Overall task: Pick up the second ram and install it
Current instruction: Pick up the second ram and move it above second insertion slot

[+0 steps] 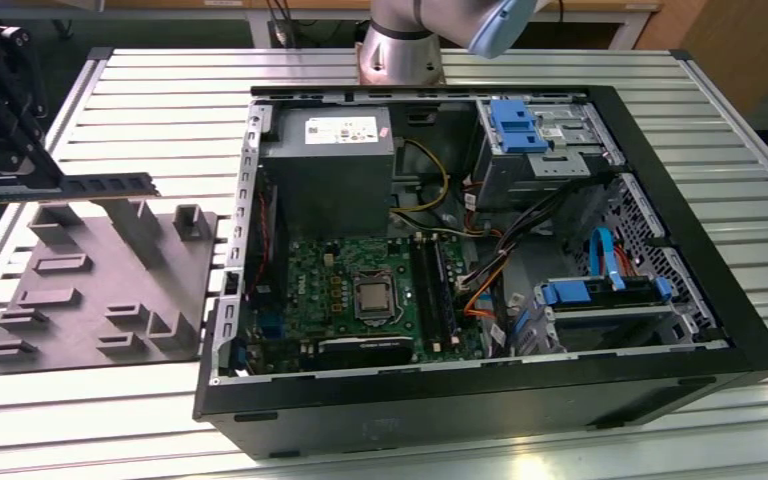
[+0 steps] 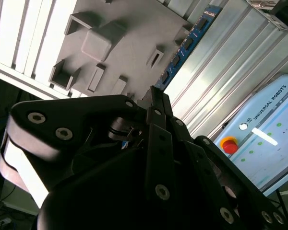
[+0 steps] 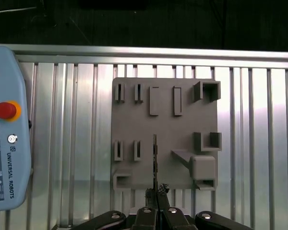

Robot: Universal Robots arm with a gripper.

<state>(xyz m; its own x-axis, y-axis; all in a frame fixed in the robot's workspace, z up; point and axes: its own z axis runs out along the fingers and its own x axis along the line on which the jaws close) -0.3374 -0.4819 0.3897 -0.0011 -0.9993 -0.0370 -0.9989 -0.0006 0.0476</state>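
**Gripper (image 1: 13,185) clamped on the second ram (image 1: 101,186) above the holder tray (image 1: 84,300)**

The gripper's fingers are shut on the middle of the second ram, holding the dark stick level and clear of the grey holder tray beneath it. In the first wrist view the stick (image 3: 155,160) hangs edge-on over the tray's middle. Beside the tray, on the exterior view's right, the open computer case (image 1: 491,400) lies on the slatted table (image 1: 157,100), its motherboard (image 1: 344,285) exposed.
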